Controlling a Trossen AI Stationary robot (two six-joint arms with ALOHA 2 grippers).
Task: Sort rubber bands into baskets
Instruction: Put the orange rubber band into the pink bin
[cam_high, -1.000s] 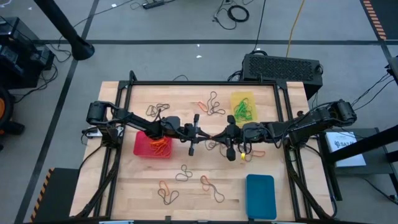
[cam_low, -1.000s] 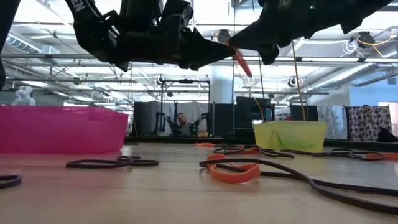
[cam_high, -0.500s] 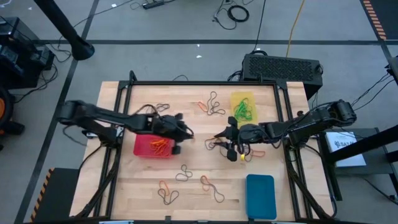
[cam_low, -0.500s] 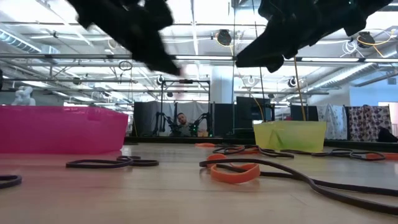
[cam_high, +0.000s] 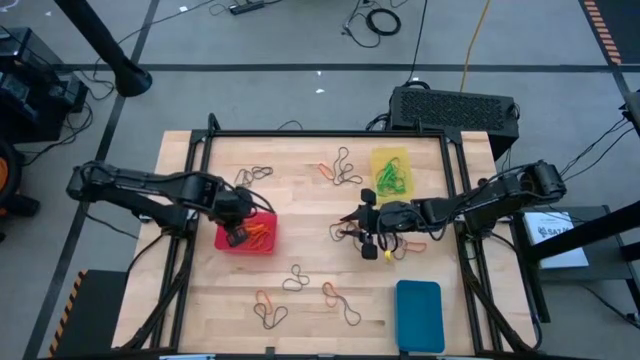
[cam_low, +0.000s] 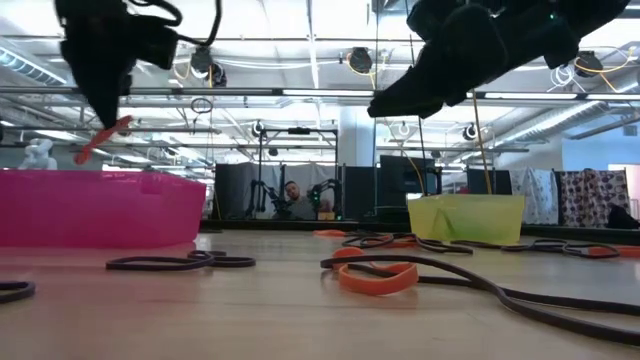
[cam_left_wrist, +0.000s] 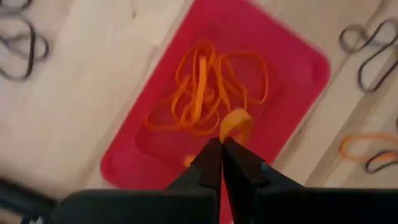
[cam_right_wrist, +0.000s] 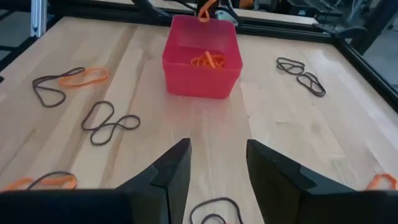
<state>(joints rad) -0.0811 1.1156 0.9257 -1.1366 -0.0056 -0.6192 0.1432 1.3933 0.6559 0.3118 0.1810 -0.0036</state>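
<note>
High view showed my left end effector (cam_high: 238, 235) had swung from mid-bench to above the red basket (cam_high: 262, 243), pinched shut on an orange band (cam_left_wrist: 236, 124). My right end effector (cam_right_wrist: 214, 165) had opened, empty. Dropping came next, I thought.

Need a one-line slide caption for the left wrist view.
Left gripper pinches an orange rubber band above the red basket holding more orange bands.

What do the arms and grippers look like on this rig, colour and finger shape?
Both arms are dark, near black, slim and jointed, with black cables along them. The left gripper has two narrow black fingers tapering to a point. The right gripper has broader, flat, wedge-shaped black fingers. No markings are legible.
</note>
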